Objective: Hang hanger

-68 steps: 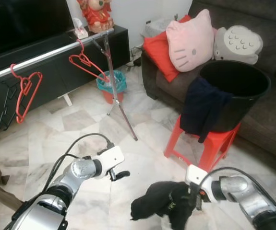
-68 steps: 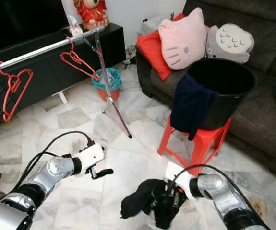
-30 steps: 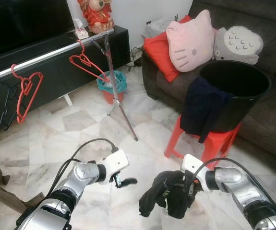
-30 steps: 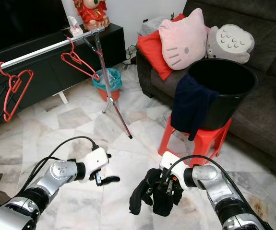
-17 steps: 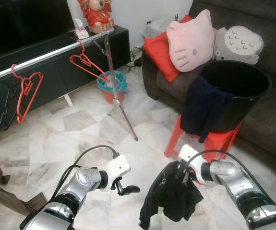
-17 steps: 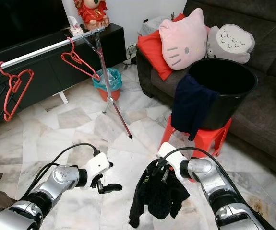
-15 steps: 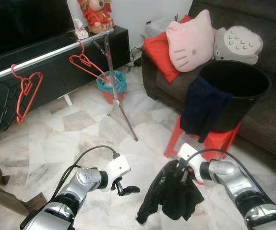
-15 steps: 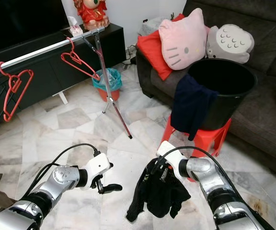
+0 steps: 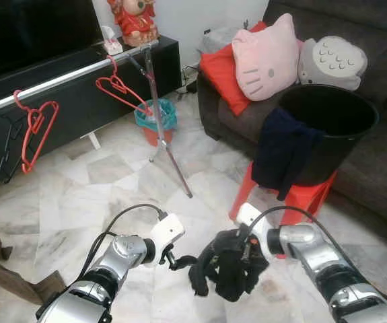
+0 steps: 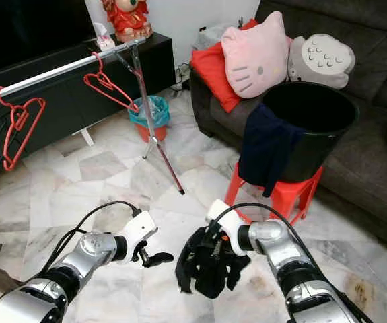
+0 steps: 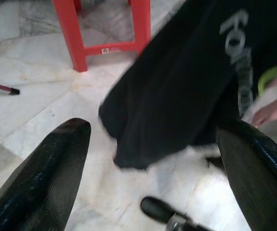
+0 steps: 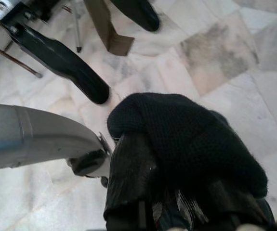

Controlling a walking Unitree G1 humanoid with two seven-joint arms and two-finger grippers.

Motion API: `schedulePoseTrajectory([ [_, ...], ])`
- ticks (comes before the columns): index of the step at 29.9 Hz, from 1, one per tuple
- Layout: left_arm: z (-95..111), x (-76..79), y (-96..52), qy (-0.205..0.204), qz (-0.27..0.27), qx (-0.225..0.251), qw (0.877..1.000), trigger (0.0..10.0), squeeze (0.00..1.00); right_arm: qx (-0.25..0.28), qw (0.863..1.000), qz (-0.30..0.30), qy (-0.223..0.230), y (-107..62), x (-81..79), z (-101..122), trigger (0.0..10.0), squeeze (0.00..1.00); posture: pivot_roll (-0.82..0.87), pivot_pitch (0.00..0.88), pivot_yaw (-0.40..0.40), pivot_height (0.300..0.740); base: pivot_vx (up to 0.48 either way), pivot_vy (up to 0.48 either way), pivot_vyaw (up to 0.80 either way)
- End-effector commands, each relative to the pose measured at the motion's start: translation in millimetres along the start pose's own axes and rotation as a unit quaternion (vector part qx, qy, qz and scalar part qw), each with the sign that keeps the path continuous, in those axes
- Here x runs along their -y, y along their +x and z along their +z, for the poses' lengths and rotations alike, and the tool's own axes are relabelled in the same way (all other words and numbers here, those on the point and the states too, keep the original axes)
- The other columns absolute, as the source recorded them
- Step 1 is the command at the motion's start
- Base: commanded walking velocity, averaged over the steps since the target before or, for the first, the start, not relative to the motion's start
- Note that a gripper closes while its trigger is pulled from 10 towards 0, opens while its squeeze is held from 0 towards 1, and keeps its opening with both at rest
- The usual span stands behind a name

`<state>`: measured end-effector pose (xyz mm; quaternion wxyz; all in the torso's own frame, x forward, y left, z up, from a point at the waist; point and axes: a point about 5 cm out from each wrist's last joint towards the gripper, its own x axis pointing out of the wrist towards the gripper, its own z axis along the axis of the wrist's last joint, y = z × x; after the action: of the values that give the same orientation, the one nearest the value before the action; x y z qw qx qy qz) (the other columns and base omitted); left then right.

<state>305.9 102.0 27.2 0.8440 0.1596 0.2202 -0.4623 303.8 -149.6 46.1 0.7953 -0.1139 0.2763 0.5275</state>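
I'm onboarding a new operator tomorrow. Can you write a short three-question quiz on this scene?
1. True or false: the right gripper holds a black garment.
2. Where does the dark blue cloth hang? A) on the rail B) over the rim of the black bucket C) on the sofa
3. Fill in: the bucket stands on a red ____.

Key: 1 true. 2 B. 3 stool. The left gripper is open beside the garment.

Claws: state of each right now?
Left claw: open, empty, beside the black garment.
Right claw: shut on the garment, held above the floor.
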Motion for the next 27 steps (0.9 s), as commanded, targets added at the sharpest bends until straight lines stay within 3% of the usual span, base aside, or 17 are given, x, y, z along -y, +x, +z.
schedulePoseTrajectory([
  [1, -0.5, -3.1, -1.9, -0.019, 0.002, 0.001, 1.0, 10.0, 0.0, 0.01, 1.0, 0.002, -0.012, 1.5, 0.8, 8.5, 10.0, 0.0, -0.03, 0.029, 0.068, 0.74, 0.0, 0.0, 0.0],
  [7, -0.1, -0.6, -1.5, -0.046, -0.022, 0.009, 0.999, 10.0, 0.0, 0.005, 1.0, 0.008, 0.0, 2.6, 0.0, 5.5, 10.0, 0.0, -0.03, 0.034, 0.066, 0.74, 0.0, 0.0, 0.0],
  [16, -2.7, 8.7, -2.9, -0.111, -0.099, 0.03, 0.988, 10.0, 0.0, 0.009, 1.0, 0.029, -0.002, 3.9, -2.2, 10.3, 10.0, 0.0, -0.03, 0.038, 0.065, 0.74, 0.0, 0.0, 0.0],
  [22, -2.6, 11.0, -2.6, -0.125, -0.118, 0.03, 0.985, 10.0, 0.0, -0.001, 1.0, -0.007, -0.006, 3.7, 2.3, 10.0, 10.0, 0.0, -0.03, 0.039, 0.062, 0.74, 0.0, 0.0, 0.0],
  [23, -2.9, 10.9, -2.3, -0.125, -0.113, 0.028, 0.985, 10.0, 0.0, 0.0, 0.999, -0.034, 0.003, 4.0, 5.7, 9.6, 10.0, 0.0, -0.03, 0.04, 0.063, 0.74, 0.0, 0.0, 0.0],
  [27, -3.3, 10.6, -2.0, -0.122, -0.107, 0.025, 0.986, 10.0, 0.0, 0.019, 0.999, -0.044, 0.017, 4.3, 6.6, 11.1, 10.0, 0.0, -0.03, 0.04, 0.064, 0.74, 0.0, 0.0, 0.0],
])
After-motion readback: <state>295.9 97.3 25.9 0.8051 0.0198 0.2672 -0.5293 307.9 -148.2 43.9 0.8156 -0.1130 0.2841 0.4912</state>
